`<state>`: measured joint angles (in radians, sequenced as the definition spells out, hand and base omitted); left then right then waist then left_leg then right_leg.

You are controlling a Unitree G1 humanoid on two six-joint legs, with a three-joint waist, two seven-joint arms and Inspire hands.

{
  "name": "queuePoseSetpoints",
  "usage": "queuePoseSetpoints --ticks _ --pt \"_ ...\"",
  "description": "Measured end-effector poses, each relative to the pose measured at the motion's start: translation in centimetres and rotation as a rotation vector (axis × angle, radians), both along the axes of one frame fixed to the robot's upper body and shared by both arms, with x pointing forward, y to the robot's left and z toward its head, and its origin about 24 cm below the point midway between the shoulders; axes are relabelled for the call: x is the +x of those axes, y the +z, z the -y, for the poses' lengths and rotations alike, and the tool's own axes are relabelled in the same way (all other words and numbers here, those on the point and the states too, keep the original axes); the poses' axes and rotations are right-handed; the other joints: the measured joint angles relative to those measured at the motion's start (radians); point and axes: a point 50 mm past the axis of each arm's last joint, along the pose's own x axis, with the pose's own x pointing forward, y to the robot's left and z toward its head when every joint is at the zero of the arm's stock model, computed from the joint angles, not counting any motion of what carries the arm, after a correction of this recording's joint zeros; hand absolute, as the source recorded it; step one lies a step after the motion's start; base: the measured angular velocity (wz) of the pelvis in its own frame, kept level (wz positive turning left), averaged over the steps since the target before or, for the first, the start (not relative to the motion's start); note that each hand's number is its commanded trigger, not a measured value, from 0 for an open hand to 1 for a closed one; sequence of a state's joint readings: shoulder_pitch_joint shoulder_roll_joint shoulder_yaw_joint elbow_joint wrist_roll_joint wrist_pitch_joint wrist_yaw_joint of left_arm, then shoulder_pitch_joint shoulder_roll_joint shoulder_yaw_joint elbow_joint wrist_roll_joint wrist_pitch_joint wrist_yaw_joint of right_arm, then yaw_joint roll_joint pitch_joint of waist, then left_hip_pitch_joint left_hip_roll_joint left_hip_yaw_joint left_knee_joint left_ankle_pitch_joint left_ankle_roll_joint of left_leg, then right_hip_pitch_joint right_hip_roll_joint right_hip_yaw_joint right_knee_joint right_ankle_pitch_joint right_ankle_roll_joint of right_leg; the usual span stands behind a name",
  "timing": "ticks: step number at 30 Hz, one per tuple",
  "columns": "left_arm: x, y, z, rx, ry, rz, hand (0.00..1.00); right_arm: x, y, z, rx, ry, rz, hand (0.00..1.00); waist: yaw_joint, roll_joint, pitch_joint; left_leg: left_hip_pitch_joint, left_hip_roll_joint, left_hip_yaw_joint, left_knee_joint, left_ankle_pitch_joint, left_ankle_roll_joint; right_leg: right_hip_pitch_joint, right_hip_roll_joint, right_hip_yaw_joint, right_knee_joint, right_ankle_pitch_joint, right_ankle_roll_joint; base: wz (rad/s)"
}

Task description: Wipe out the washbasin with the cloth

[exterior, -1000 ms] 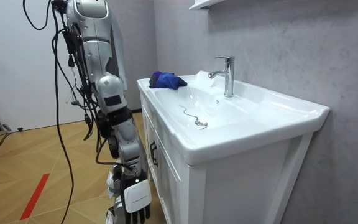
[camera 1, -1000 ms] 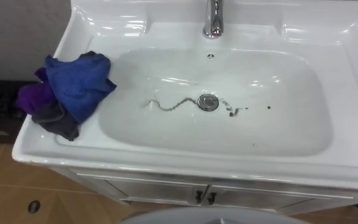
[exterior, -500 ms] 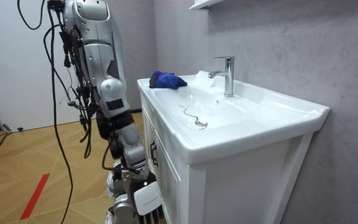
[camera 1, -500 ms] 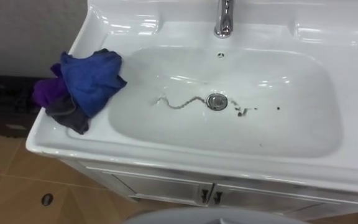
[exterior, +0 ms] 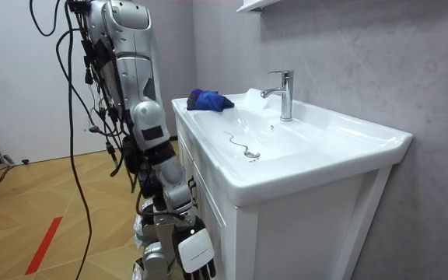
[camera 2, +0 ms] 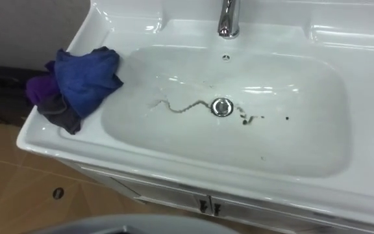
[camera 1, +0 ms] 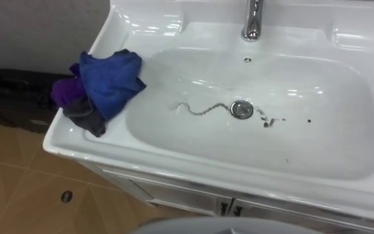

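- white basin (camera 1: 174, 153): a wide, shallow bowl with rounded corners, filling the middle and right of the frame. a dark wavy streak (camera 1: 200, 109) runs left from its round metal drain (camera 1: 241, 109), with dark specks (camera 1: 271, 121) just right of it.
- crumpled cloths (camera 1: 106, 81): blue over purple and grey, heaped on the basin's left rim, reaching the bowl's edge.

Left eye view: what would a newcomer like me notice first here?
Probably the crumpled blue and purple cloths heaped on the left rim of the white basin. Next, the dark wavy streak of grime across the bowl's floor, running to the drain, with specks just right of it.
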<state>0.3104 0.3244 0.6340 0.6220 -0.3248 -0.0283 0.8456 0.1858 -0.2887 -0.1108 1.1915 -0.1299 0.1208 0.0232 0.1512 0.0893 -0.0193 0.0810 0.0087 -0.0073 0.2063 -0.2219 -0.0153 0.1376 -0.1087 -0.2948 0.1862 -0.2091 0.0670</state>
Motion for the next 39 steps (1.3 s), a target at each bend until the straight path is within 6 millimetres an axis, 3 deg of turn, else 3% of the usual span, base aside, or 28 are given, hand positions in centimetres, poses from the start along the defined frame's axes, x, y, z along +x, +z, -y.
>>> queuePoseSetpoints --ticks 8,13,20,26,39 --pt "4.4 7.5 -2.1 0.315 -0.071 0.217 0.0 0.3 0.0 0.0 0.006 0.007 0.025 0.0 0.022 0.008 0.0019 -0.008 -0.002 0.0 -0.001 0.0 0.001 -0.009 -0.001 0.003 0.001 -0.002 -0.001 0.0" --pt "6.1 9.6 -1.8 0.383 -0.12 0.301 0.0 0.1 0.0 -0.2 0.025 0.026 0.016 0.0 0.016 0.019 0.0084 -0.008 -0.003 0.0 -0.004 0.0 0.001 -0.012 -0.002 0.006 0.0 -0.003 0.001 -0.01" --pt "8.7 13.1 -0.6 0.576 -0.246 0.312 0.0 -0.2 -0.2 -0.6 0.072 0.054 -0.004 0.0 0.013 0.007 0.018 -0.001 -0.005 0.003 -0.004 0.0 0.001 -0.011 -0.003 0.018 -0.001 -0.006 0.003 -0.04" --pt "9.6 14.7 0.2 0.65 -0.31 0.33 0.0 -0.4 -0.3 -0.9 0.092 0.06 -0.019 0.0 -0.01 0.0 0.0188 0.002 -0.004 0.004 -0.007 0.0 0.001 -0.009 -0.002 0.02 -0.001 -0.005 0.003 -0.01" --pt "11.4 15.5 1.9 0.75 -0.463 0.245 0.0 -0.9 -0.5 -1.3 0.125 0.052 -0.034 0.0 -0.074 -0.008 0.0206 0.018 -0.001 0.031 -0.008 0.0 0.001 -0.009 -0.001 0.051 0.002 -0.005 0.003 -0.06"
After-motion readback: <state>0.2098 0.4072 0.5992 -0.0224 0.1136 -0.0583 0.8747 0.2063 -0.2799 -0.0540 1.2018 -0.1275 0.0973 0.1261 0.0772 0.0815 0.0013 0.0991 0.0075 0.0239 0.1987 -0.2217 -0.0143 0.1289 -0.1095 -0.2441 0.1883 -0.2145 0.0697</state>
